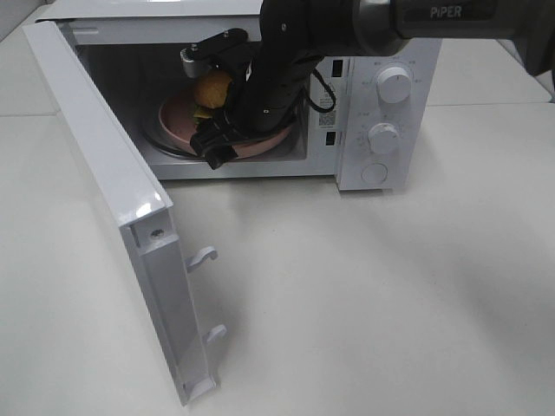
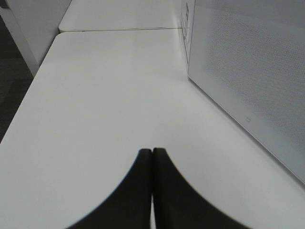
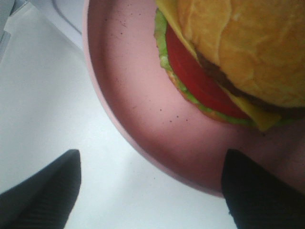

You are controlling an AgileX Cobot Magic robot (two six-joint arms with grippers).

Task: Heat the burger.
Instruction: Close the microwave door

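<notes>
- Burger [image 3: 228,52]: sits on the pink speckled plate [image 3: 128,95], inside the microwave [image 1: 381,104] cavity
- Right gripper [image 3: 150,162]: jaws spread wide, gripping nothing; one finger over the plate rim, the other over the cavity floor
- Left gripper [image 2: 152,157]: fingers pressed together, empty, over the table [image 2: 95,95] beside the microwave
- Door [image 1: 113,199]: swung wide open
- Hazard: withdrawing with too little lift may snag the rim, dragging the plate outward or toppling the burger
</notes>
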